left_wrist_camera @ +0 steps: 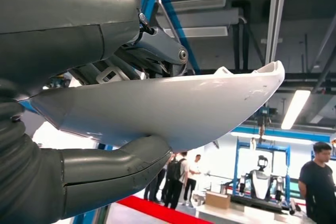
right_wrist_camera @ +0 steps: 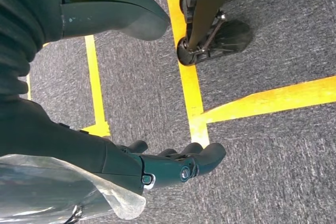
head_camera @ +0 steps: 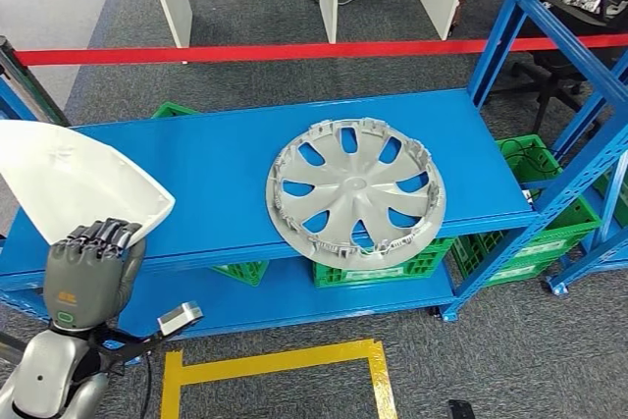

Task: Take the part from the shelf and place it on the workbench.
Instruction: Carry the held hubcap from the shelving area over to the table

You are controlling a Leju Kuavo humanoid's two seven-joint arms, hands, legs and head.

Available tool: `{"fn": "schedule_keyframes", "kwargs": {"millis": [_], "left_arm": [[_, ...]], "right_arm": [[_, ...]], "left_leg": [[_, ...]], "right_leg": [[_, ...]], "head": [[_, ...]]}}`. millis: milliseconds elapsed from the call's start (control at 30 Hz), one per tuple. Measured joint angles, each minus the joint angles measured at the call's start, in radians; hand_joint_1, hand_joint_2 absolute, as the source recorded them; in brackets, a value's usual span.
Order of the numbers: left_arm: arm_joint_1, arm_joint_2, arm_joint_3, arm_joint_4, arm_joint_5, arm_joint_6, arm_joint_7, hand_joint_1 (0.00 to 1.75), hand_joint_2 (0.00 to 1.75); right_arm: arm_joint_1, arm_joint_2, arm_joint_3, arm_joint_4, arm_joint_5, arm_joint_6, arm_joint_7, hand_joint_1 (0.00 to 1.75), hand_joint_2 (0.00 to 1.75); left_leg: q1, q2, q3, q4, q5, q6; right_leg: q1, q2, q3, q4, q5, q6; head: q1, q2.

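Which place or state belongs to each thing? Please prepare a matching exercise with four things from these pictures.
Things:
1. white part
2. silver wheel cover
3. green crates
4. right hand

Places or states:
A. lying flat on the blue shelf
B. hanging above the grey carpet with yellow lines, holding nothing
C. held by the left hand
D. under the shelf, on the lower shelf

Pairs: 1-C, 2-A, 3-D, 4-B

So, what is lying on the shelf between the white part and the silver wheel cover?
Nothing: in the head view, bare blue shelf lies between the white part, held by the left hand, and the wheel cover.
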Motion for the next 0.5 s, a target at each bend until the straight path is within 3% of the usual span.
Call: {"fn": "schedule_keyframes", "kwargs": {"millis": [333, 500], "left_arm": [[0.054, -0.003, 0.035, -0.032, -0.033, 0.008, 0.000, 1.75, 1.75], [0.110, 0.018, 0.074, -0.084, -0.044, 0.015, 0.006, 1.75, 1.75]], "right_arm": [[0.000, 0.010, -0.010, 0.000, 0.023, -0.002, 0.000, 0.00, 1.75], [-0.001, 0.019, -0.010, 0.000, 0.042, -0.011, 0.001, 0.00, 1.75]], "left_leg": [[0.000, 0.000, 0.000, 0.000, 0.000, 0.000], [0.000, 0.001, 0.000, 0.000, 0.000, 0.000]], "right_leg": [[0.000, 0.000, 0.000, 0.000, 0.000, 0.000], [0.000, 0.001, 0.000, 0.000, 0.000, 0.000]], "head": [[0.000, 0.000], [0.000, 0.000]]}}
